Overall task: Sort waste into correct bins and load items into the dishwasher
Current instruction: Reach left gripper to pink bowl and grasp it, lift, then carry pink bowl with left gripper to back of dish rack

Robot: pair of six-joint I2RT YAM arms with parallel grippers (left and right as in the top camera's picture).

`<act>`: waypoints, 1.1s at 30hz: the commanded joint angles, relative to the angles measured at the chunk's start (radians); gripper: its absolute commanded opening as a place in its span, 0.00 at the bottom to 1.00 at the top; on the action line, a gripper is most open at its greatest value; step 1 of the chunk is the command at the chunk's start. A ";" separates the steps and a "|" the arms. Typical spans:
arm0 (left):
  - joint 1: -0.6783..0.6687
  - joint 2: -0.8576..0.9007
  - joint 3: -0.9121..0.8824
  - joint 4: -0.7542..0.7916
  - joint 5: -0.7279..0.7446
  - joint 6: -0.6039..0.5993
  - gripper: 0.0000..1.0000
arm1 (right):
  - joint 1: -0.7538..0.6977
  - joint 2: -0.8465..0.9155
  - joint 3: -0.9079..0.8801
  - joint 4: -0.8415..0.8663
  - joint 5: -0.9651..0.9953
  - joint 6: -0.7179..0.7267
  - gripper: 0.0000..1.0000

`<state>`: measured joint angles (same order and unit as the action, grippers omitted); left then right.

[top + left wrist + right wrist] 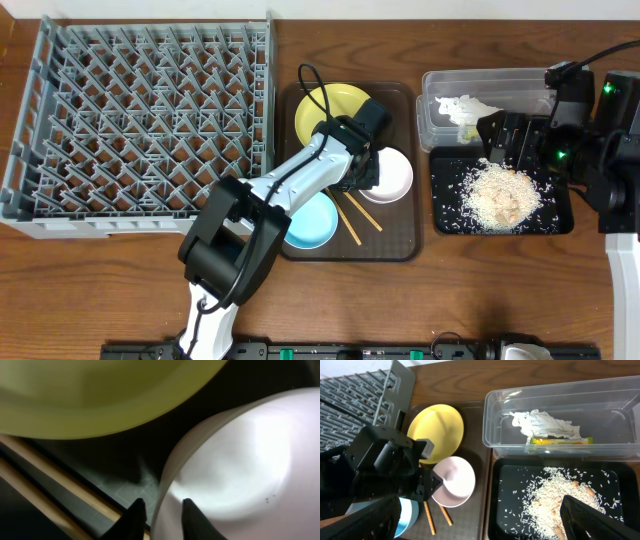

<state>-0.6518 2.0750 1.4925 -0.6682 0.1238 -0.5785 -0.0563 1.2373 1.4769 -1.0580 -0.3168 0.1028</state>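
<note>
Left wrist, fingers astride white bowl rim

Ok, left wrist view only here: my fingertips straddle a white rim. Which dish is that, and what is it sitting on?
Observer: The white bowl, sitting on the brown serving tray.
Operator: Where's the rack?
Observer: The grey dish rack sits left of that tray, no dishes in it.
Operator: Right arm in my way?
Observer: No; the right pincer hangs open over the clear tub and black tray, right of the serving tray.
</note>
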 commanded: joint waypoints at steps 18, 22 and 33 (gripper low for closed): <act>0.001 -0.271 0.019 -0.042 -0.227 0.195 0.07 | -0.005 0.005 -0.007 -0.002 0.006 0.008 0.99; 0.001 -0.393 0.019 -0.036 -0.554 0.308 0.07 | -0.005 0.005 -0.007 -0.002 0.006 0.008 0.99; 0.145 -0.412 0.017 0.266 -0.903 0.741 0.08 | -0.005 0.005 -0.007 -0.002 0.006 0.008 0.99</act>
<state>-0.5648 1.6390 1.4952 -0.4503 -0.6590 -0.0105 -0.0563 1.2373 1.4761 -1.0584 -0.3161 0.1028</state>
